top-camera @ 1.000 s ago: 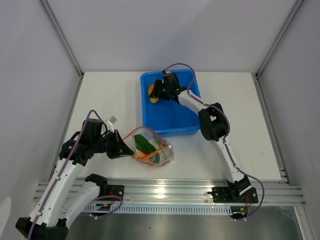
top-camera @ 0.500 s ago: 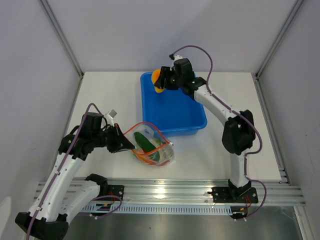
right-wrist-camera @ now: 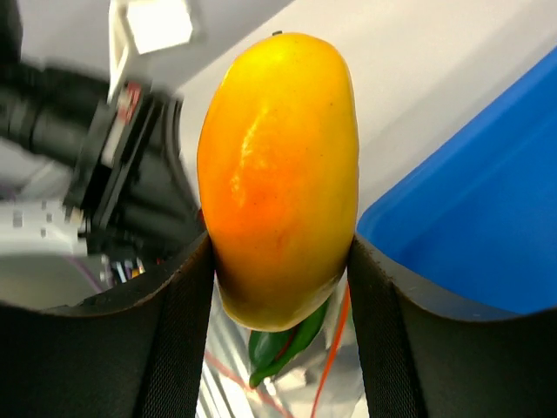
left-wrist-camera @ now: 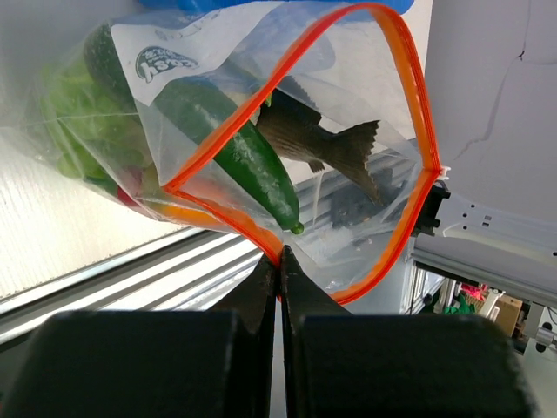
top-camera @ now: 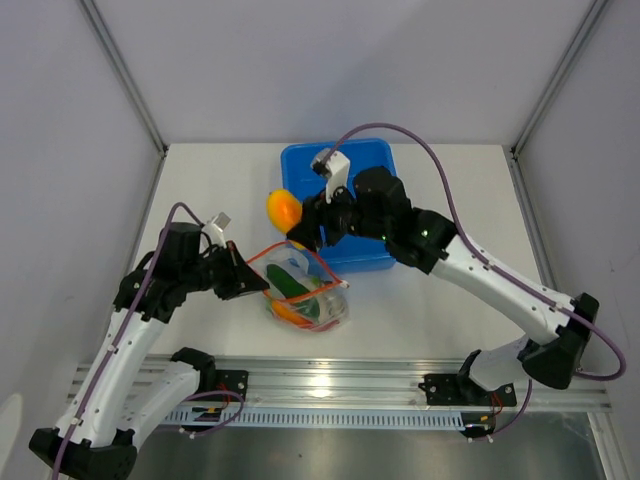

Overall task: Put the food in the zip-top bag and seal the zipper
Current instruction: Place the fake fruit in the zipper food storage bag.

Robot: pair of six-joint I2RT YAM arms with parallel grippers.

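Right gripper [right-wrist-camera: 277,261] clamps orange-yellow toy fruit [right-wrist-camera: 277,174] between 2 fingers. Left gripper [left-wrist-camera: 280,261] pinches zipper [left-wrist-camera: 416,96], zip-top bag [left-wrist-camera: 200,78] mouth agape near, below right gripper. Centre fruit over opening, lower past rim, then release; spare pinched edge.

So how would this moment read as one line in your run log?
left gripper: shut on orange strip of bag, mouth open | right gripper: holding yellow-orange fruit near bag mouth | in bag: fish, green chili
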